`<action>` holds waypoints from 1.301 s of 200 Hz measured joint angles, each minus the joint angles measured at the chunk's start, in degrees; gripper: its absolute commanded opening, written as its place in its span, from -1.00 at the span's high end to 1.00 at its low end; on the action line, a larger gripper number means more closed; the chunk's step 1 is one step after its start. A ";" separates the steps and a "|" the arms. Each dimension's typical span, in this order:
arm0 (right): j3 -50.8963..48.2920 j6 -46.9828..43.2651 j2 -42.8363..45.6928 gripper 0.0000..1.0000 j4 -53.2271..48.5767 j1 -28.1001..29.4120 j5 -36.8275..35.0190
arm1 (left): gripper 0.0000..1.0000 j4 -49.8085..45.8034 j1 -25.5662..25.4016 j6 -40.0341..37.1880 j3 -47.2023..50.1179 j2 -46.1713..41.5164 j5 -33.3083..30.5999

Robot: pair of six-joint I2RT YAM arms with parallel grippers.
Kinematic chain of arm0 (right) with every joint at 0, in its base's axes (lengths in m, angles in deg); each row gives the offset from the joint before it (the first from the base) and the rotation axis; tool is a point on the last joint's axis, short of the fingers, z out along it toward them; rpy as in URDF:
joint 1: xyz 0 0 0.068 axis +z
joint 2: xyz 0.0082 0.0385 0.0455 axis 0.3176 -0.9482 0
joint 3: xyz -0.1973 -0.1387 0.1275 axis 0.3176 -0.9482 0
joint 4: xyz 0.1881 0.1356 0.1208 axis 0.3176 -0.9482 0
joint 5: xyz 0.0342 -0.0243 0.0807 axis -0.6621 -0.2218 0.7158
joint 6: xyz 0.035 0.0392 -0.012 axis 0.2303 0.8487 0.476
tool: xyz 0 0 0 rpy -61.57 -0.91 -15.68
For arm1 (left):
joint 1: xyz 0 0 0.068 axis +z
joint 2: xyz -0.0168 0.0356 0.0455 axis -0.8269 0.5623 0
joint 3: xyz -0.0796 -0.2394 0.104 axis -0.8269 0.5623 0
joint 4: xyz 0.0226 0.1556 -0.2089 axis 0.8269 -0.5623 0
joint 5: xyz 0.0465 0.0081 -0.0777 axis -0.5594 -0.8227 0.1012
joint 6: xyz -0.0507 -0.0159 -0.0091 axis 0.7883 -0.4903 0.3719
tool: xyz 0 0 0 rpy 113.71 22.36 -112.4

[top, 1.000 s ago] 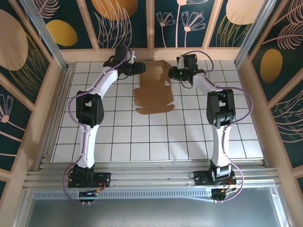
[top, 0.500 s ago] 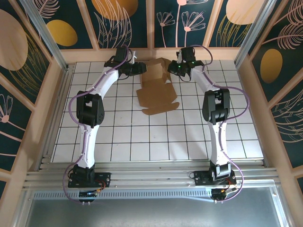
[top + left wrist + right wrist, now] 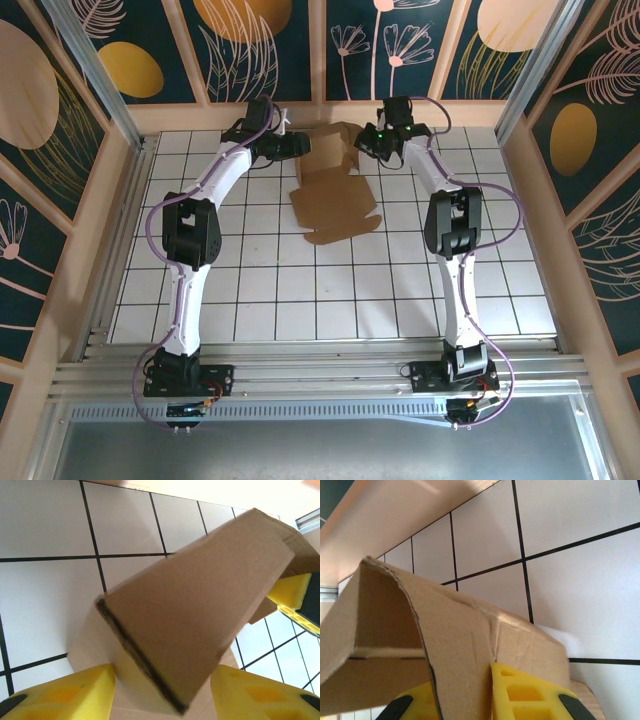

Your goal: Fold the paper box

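The paper box (image 3: 335, 200) is a brown cardboard sheet lying at the back middle of the tiled table, with its far flaps raised. My left gripper (image 3: 303, 146) is at its far left corner. In the left wrist view a folded flap (image 3: 200, 615) stands between the yellow fingers (image 3: 70, 695), which are spread wide with gaps beside it. My right gripper (image 3: 366, 148) is at the far right corner. In the right wrist view it (image 3: 470, 705) is shut on an upright, creased flap (image 3: 465, 650), which is pinched between the yellow pads (image 3: 530, 695).
A low wooden rail (image 3: 330, 115) runs close behind both grippers at the back of the table. White tiles (image 3: 330, 290) stretch toward the arm bases. The right gripper's yellow finger (image 3: 295, 592) shows beyond the flap in the left wrist view.
The right gripper has moved toward the back rail with the flap in it, and the sheet has turned slightly, its near edge swinging right. The left arm has barely moved.
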 measured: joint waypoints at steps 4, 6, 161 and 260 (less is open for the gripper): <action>0.39 0.07 -0.17 0.73 -0.37 0.07 0.00 | -0.06 -0.02 -0.07 0.00 0.00 0.02 0.11; 0.50 0.07 -0.26 0.73 -0.50 0.11 0.02 | -0.06 -0.02 -0.11 0.00 0.00 0.02 0.13; -15.63 -12.66 8.04 0.73 3.50 9.29 -18.36 | -0.24 13.38 -1.49 -0.46 17.92 -12.50 -7.41; -18.16 -11.78 9.42 0.57 6.75 9.88 -16.57 | -0.38 15.04 2.03 5.01 23.17 -21.99 -11.13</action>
